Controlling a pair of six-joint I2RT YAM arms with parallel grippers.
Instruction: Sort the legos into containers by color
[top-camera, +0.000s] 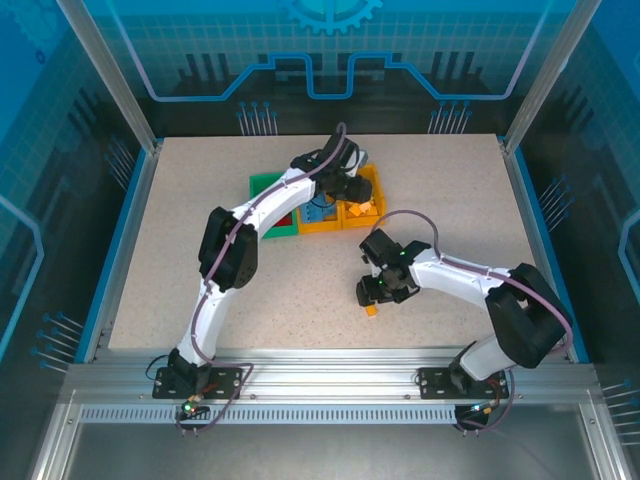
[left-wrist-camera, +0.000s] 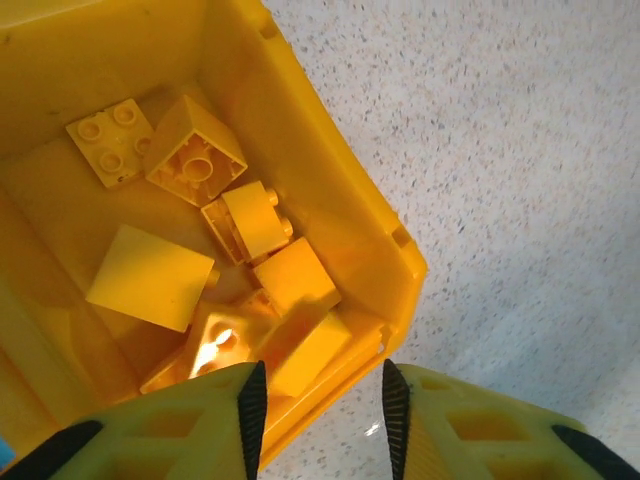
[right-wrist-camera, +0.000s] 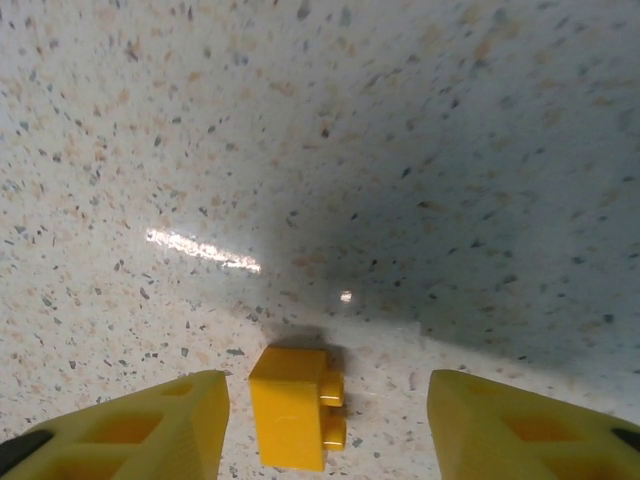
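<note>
The left tool (left-wrist-camera: 322, 410) hangs over the near corner of an open yellow plastic bin (left-wrist-camera: 330, 200), its jaws narrowly parted with nothing between them. A heap of small yellow studded plastic bricks (left-wrist-camera: 150, 275) lies inside that bin. From above, this bin sits at the right end of a joined row with a green plastic bin (top-camera: 264, 184) at the left. The right tool (right-wrist-camera: 327, 395) is low over the speckled surface (right-wrist-camera: 400, 150), jaws spread wide either side of one small yellow plastic brick (right-wrist-camera: 290, 405) lying on its side, untouched.
</note>
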